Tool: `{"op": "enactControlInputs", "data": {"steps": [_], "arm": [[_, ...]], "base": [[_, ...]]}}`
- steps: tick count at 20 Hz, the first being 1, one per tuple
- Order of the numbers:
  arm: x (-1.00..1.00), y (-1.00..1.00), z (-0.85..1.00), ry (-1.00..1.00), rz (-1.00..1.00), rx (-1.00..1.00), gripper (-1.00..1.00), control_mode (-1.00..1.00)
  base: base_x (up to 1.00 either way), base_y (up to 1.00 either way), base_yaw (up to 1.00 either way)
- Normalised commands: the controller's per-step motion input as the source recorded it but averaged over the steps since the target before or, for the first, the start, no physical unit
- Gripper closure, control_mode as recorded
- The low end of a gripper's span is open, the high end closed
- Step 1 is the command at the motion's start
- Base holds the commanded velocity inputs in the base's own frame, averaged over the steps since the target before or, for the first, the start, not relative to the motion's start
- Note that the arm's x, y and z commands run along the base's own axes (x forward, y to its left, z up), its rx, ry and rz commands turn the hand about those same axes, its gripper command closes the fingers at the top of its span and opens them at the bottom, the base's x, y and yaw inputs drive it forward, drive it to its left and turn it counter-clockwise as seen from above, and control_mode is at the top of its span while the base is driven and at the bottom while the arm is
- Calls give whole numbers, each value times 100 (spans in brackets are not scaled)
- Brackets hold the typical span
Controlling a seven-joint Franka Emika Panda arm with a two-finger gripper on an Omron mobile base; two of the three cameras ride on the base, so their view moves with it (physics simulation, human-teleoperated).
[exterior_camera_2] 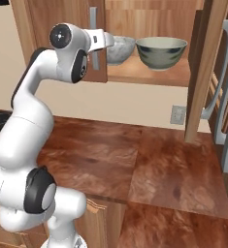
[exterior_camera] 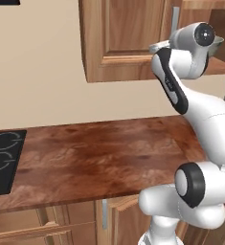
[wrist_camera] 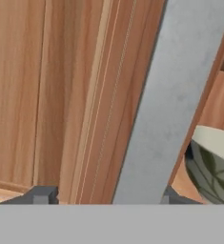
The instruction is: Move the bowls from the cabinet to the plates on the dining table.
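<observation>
Fingertips (wrist_camera: 44, 194) spread either side of grey handle (wrist_camera: 173, 100) on cabinet (exterior_camera_2: 149, 72) door; beyond, speckled bowl (exterior_camera_2: 120, 48) left of grey-green bowl (exterior_camera_2: 161, 52) on shelf.

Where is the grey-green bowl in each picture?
Left base view: I can't pick it out; the arm covers that corner.
Right base view: the grey-green bowl sits top centre-right on the open cabinet shelf, beside the speckled bowl.
Hand view: lower right edge, behind the grey bar handle.
Shared landmark: the cabinet.
</observation>
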Motion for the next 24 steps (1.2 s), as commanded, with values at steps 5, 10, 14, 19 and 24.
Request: {"op": "enactControlInputs", "data": {"steps": [5,10,14,19,24], "arm": [[-53,16,0,-6,0,0,100,-100],[-81,29,0,-10,0,0,100,-100],[-82,44,0,-10,0,0,100,-100],[-76,56,0,-8,0,0,100,-100],[-65,65,-1,-6,0,0,-100,-100]], "base": [[0,0,0],[0,0,0],[0,0,0],[0,0,0],[0,0,0]]}}
